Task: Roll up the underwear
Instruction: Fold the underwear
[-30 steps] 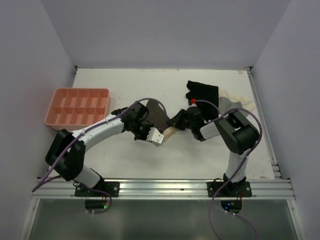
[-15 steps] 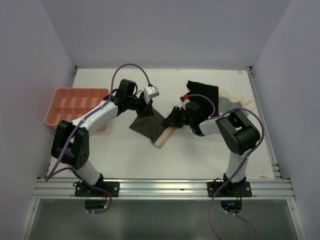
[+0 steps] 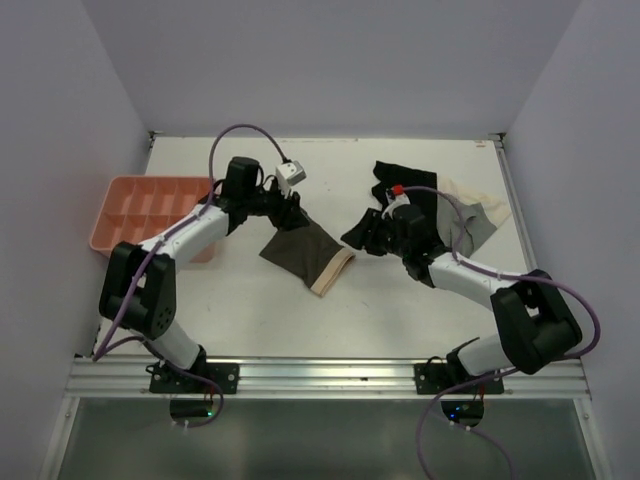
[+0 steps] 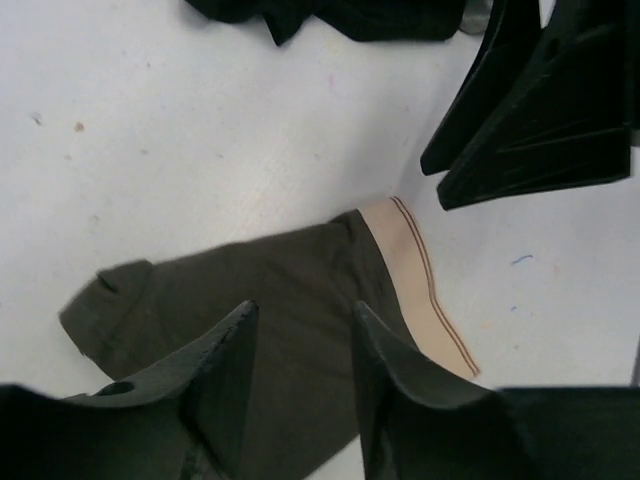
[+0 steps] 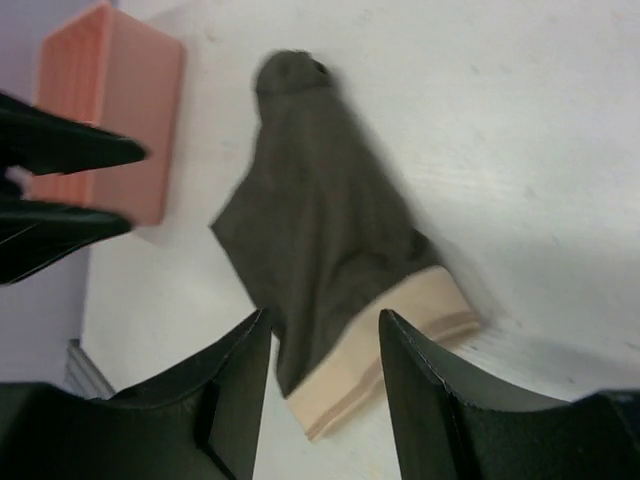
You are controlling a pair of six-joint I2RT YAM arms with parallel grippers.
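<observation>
The underwear (image 3: 303, 252) lies flat on the white table, dark brown with its beige waistband (image 3: 334, 272) pointing toward the near right. My left gripper (image 3: 290, 216) hovers over its narrow far end, open; in the left wrist view the fabric (image 4: 250, 290) shows through the gap of the gripper (image 4: 305, 310). My right gripper (image 3: 362, 236) stands just right of the garment, open, clear of the cloth. In the right wrist view the underwear (image 5: 320, 230) lies beyond the gripper (image 5: 323, 318).
An orange compartment tray (image 3: 155, 212) sits at the left edge behind the left arm. A black garment (image 3: 405, 185) and a grey-and-cream garment (image 3: 478, 215) lie at the back right, near the right arm.
My left gripper swung from the near waistband side to the far end, shut there, then opened. My right gripper opened and drew back to the right. The underwear now lies spread flat.
</observation>
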